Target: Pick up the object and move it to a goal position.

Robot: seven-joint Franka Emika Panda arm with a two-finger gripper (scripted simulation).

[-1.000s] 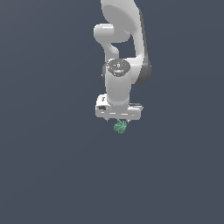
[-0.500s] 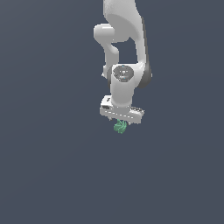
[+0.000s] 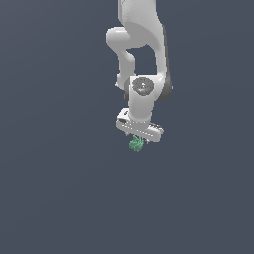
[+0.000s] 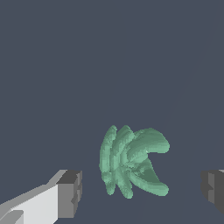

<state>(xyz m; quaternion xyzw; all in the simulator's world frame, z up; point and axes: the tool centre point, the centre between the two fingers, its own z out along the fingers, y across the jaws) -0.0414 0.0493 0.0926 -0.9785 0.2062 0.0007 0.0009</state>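
Note:
The object [image 3: 136, 144] is a tiny green lumpy thing made of curved lobes, lying on the dark grey floor. It also shows in the wrist view [image 4: 131, 162]. My white gripper [image 3: 137, 140] hangs straight over it, hand tilted, with the fingertips down around it. In the wrist view the gripper [image 4: 141, 190] is open. One grey finger pad [image 4: 70, 192] stands on one side of the object and the other pad [image 4: 213, 189] on the other side. Both pads are apart from the object, with a gap on each side.
The floor [image 3: 59, 188] is a plain dark grey surface all around. No other object, container or edge shows in either view.
The hand has come down a little toward the object and turned about its axis. The green object has stayed in place.

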